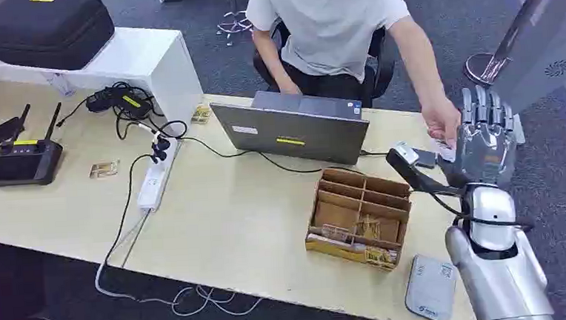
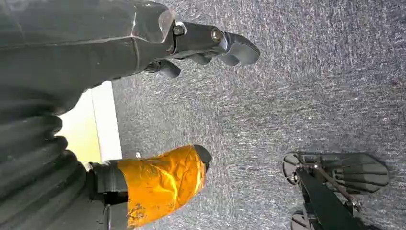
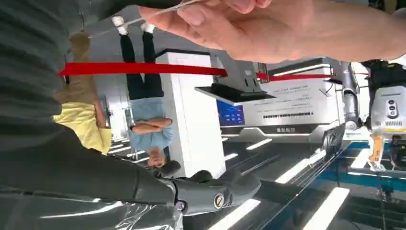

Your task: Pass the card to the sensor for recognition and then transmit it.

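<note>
Starting at my far left: my left hand [image 2: 158, 43] hangs beside the table edge over the grey carpet [image 2: 297, 96], thumb and fingers apart with nothing between them. It has no part in this step.

On the table [image 1: 225, 230], moving rightwards, come a black controller [image 1: 24, 157], a white power strip [image 1: 153, 184], then the grey laptop [image 1: 293, 130] with a person seated behind it. In front of the laptop stands the wooden divided box [image 1: 357, 215], and just right of that, near the front edge, lies the flat grey pad [image 1: 430, 288] that I take to be the sensor.

Furthest right is the business in hand. My right hand [image 1: 489, 136] is raised above the table's right end, well above the pad, its fingers upright and close together with its back towards my head. The person's hand [image 1: 441, 121] reaches in just beside it. From my wrist I see that hand pinching the card [image 3: 163, 11] — a thin white edge running back towards my thumb. My thumb is right by its other end; my fingers are well apart from it.

I judge this to be the hand-over between us, though I cannot say from here whether the pad has read the card. If it has, the next move calls for keeping my hand open and my arm steady — no tugging — until the person has the card. If not, the next move calls for closing my thumb and fingers on the card and carrying it to the pad. Then the card must go down flat over the pad.
</note>
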Controlling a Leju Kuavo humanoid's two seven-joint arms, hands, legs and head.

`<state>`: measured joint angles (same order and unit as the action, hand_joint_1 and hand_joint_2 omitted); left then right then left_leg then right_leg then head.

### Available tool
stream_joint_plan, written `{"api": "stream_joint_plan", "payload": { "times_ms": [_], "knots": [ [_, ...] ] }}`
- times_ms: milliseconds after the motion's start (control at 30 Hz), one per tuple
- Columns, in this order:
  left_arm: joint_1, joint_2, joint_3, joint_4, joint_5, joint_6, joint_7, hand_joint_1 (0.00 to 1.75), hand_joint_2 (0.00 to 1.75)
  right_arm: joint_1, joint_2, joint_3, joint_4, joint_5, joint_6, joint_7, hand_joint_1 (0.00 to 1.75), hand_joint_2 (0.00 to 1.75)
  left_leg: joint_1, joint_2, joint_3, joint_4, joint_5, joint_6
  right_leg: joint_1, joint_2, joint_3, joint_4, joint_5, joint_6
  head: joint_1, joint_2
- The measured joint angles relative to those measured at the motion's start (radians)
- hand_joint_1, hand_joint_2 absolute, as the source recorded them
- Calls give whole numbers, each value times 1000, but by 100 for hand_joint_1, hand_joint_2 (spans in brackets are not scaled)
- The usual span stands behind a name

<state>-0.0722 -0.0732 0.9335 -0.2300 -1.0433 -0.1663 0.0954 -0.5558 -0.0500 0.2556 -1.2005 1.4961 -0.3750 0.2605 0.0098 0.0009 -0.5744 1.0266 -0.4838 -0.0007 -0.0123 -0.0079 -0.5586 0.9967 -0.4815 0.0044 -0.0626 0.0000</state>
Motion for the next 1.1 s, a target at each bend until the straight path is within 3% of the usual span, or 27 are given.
{"api": "stream_joint_plan", "payload": {
  "times_ms": [900,1100],
  "knots": [
    [-1,2,24,0,-3,-29,-4,0,175,-24,7,25,33,-61,-13,-43,175,175,0,0,0,0,0,0,0,0,0,0,0,0,0,0],
    [-1,3,27,0,-6,7,3,0,175,-18,12,25,43,-84,-26,-64,175,175,0,0,0,0,0,0,0,0,0,0,0,0,0,0]
  ]
}}
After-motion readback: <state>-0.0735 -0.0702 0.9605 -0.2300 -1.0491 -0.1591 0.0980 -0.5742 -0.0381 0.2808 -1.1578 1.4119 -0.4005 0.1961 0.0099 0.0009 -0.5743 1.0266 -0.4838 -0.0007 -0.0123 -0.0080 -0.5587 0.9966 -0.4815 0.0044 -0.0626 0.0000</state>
